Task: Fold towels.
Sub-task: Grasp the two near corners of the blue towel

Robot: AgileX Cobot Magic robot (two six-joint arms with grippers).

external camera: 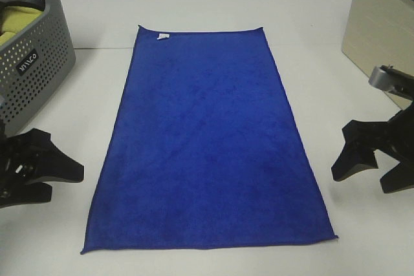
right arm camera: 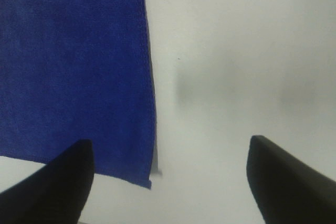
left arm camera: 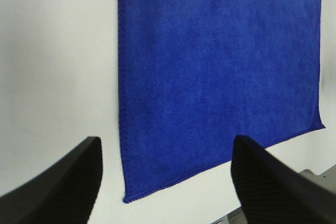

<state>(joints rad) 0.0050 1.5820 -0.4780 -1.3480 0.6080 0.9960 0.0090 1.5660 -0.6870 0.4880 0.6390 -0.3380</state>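
Note:
A royal-blue towel lies spread flat on the white table, long side running away from me, with a small white tag near its far left corner. My left gripper hovers open off the towel's near left edge, nothing between its fingers. In the left wrist view the towel fills the middle, its near corner between the black fingers. My right gripper stands open off the towel's near right side. The right wrist view shows the towel's edge beside one finger.
A grey perforated basket holding yellow-green cloth stands at the far left. A beige box or cabinet stands at the far right. White table surrounds the towel.

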